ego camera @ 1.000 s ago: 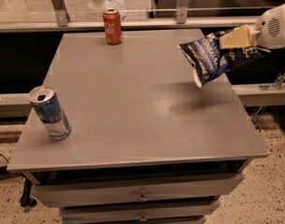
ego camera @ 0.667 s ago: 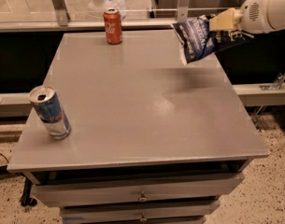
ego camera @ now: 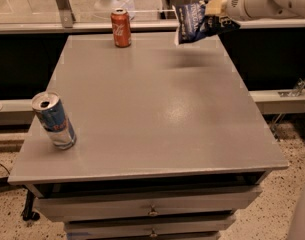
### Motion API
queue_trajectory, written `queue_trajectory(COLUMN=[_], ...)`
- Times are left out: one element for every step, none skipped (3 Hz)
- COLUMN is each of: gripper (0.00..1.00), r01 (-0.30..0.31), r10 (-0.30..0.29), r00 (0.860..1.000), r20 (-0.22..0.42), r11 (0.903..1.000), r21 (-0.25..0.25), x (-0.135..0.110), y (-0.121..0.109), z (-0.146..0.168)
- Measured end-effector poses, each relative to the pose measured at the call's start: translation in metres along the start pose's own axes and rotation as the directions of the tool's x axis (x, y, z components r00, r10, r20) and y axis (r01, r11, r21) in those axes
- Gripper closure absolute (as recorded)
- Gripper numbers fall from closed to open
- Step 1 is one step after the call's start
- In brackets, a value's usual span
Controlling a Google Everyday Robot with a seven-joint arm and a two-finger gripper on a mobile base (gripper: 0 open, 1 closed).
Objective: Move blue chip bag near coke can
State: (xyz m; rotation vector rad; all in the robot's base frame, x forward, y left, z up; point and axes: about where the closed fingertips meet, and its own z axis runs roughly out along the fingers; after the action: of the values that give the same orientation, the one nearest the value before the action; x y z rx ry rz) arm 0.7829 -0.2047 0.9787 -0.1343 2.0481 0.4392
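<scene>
The blue chip bag (ego camera: 196, 22) is dark navy with white lettering and hangs in the air above the table's far right edge. My gripper (ego camera: 215, 6) is shut on the bag's upper right part, with the white arm reaching in from the top right. The coke can (ego camera: 121, 28) is red-orange with a silver top and stands upright at the table's far edge, left of the bag and well apart from it.
A blue-and-silver energy drink can (ego camera: 54, 121) stands upright near the grey table's (ego camera: 152, 114) front left corner. Drawers (ego camera: 152, 211) sit below the front edge. A rail and glass partition run behind the table.
My gripper has carried the chip bag to the left, from over the table's right side toward its far edge, closer to the coke can.
</scene>
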Motion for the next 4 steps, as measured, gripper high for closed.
queue_trajectory(gripper=[1.0,1.0,1.0,1.0], r01=[-0.062,-0.114,-0.138,-0.162], r10=[0.062,0.114,0.137,0.159], r00=[0.998,0.994,0.99,0.985], r20=[0.017,0.0,-0.031,-0.069], r11=[0.9978,0.9934,0.9904,0.9857], r21=[0.023,0.017,-0.011,-0.046], x=[-0.012,-0.012,-0.006,0.003], y=[0.003,0.02,0.044,0.069], z=[0.045,0.081,0.103,0.119])
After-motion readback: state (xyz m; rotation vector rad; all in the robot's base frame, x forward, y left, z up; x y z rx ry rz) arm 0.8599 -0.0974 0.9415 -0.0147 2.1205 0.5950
